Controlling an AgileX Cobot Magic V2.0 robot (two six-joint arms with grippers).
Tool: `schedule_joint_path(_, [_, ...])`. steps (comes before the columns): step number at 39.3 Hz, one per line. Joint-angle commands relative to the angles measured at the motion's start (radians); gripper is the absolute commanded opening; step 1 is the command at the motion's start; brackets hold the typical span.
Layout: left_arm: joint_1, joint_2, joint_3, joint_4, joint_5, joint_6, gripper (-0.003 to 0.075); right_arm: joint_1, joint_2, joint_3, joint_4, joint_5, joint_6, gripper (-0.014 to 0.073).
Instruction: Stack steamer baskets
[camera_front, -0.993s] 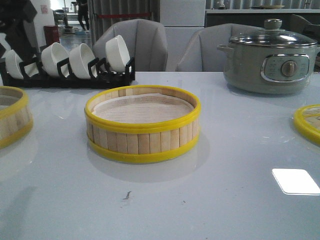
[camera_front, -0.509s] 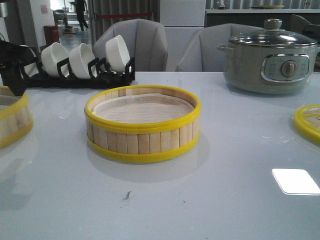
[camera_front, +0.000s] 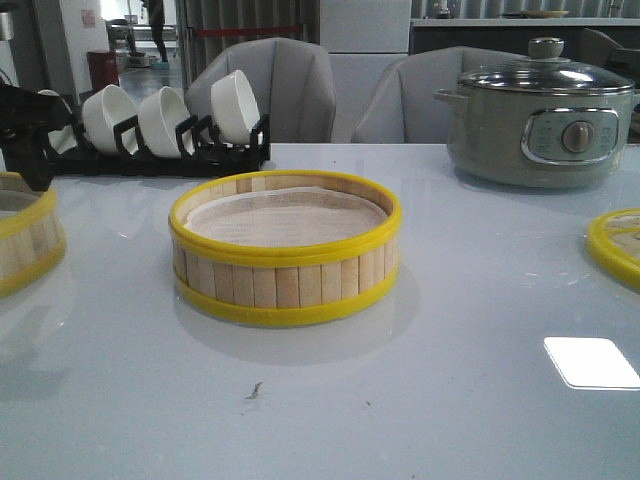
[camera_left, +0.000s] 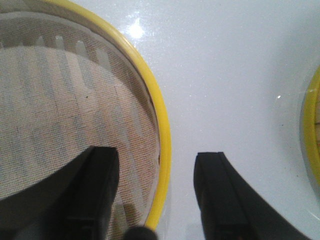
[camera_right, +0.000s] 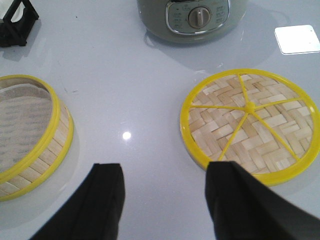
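One steamer basket (camera_front: 285, 250) stands mid-table, with bamboo slats, yellow rims and a pale liner. It also shows in the right wrist view (camera_right: 30, 135). A second steamer basket (camera_front: 25, 240) sits at the table's far left edge, partly cut off. My left gripper (camera_front: 30, 165) is low at its rim. In the left wrist view my left gripper (camera_left: 157, 165) is open and straddles that basket's yellow rim (camera_left: 162, 145), with one finger (camera_left: 100, 185) over the liner and the other outside. My right gripper (camera_right: 165, 175) is open and empty above bare table, between the middle basket and the lid.
A flat woven-bamboo lid (camera_right: 250, 122) with a yellow rim lies at the right (camera_front: 618, 245). A grey-green electric pot (camera_front: 540, 120) stands at the back right. A black rack of white bowls (camera_front: 150, 130) stands at the back left, just behind my left gripper.
My left gripper has come down from the upper left to the left basket's rim. It has barely moved over the last half second. The baskets have not moved.
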Motion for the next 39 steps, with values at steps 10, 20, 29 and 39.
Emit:
schedule_joint_path(10, [-0.005, -0.037, -0.032, -0.01, -0.073, -0.011, 0.0421, -0.001, -0.003, -0.037, -0.008, -0.075, -0.009, 0.0478])
schedule_joint_path(20, [-0.005, 0.033, -0.063, -0.01, -0.029, -0.011, 0.0421, -0.001, -0.003, -0.037, -0.008, -0.078, -0.009, 0.0478])
schedule_joint_path(29, [-0.005, 0.082, -0.067, -0.01, -0.023, -0.011, 0.0421, -0.001, -0.002, -0.037, -0.008, -0.078, -0.009, 0.0478])
schedule_joint_path(39, [-0.005, 0.098, -0.067, -0.01, -0.022, -0.011, 0.0361, -0.001, -0.002, -0.037, -0.008, -0.078, -0.009, 0.0478])
